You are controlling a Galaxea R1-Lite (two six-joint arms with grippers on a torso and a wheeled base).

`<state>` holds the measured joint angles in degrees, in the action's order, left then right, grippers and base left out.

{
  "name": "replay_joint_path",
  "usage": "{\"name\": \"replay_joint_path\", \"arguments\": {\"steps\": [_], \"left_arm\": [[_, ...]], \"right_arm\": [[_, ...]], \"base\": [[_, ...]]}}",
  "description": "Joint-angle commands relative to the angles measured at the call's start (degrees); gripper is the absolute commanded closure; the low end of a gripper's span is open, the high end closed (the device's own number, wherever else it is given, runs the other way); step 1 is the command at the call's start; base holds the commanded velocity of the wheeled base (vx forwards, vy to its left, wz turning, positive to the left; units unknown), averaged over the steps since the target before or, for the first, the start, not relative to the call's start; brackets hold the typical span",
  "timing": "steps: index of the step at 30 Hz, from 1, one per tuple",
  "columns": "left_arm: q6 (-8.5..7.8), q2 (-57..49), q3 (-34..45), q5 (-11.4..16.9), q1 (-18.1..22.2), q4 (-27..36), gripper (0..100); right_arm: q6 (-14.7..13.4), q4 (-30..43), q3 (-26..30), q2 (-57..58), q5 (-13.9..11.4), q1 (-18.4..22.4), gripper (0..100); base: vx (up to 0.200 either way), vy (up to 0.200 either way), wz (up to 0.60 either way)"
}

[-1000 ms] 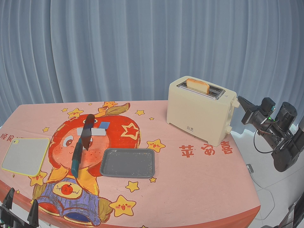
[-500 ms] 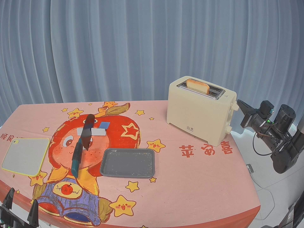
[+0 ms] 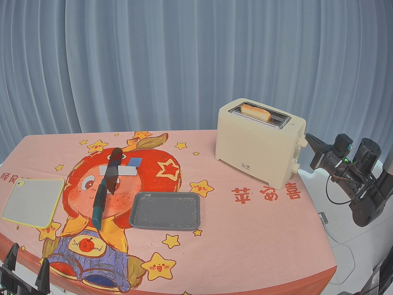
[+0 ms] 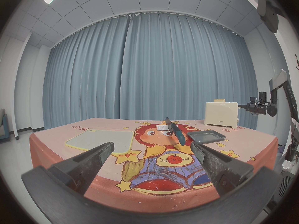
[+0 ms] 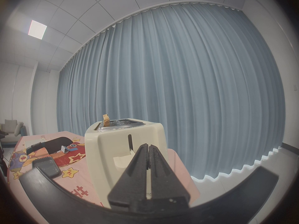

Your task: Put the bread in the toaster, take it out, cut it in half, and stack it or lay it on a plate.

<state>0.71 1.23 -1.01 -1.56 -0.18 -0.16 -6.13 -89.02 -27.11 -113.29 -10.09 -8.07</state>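
In the toaster, the bread still sticks up, loaded; the right gripper, pressed together, hovers just beside its lever. The left gripper is spread. Removal, cutting and plating seemingly remain.

You can see a cream toaster with golden-brown bread in it. The tablecloth is pink, with a big red apple-head cartoon in blue trousers, yellow stars and red writing. The plate is dark grey with pale specks. The knife has a teal handle and a dark blade. The cutting board is light grey with a yellow-green edge. The curtain is blue-grey, and its long folds look like stripes. The left gripper and right gripper are both black.
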Motion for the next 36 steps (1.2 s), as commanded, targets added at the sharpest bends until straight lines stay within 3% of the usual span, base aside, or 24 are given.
{"name": "replay_joint_path", "arguments": {"steps": [1, 36], "left_arm": [[0.00, 0.1, 1.0, 0.0, 0.0, 0.0, 0], [0.00, 0.1, 1.0, 0.0, 0.0, 0.0, 0]], "right_arm": [[0.1, -0.5, 0.1, -0.5, 0.0, 0.0, 100], [1.4, -0.5, 1.7, -4.0, 0.2, 0.1, 100]], "base": [[0.000, 0.000, 0.00], [0.000, 0.000, 0.00]]}}
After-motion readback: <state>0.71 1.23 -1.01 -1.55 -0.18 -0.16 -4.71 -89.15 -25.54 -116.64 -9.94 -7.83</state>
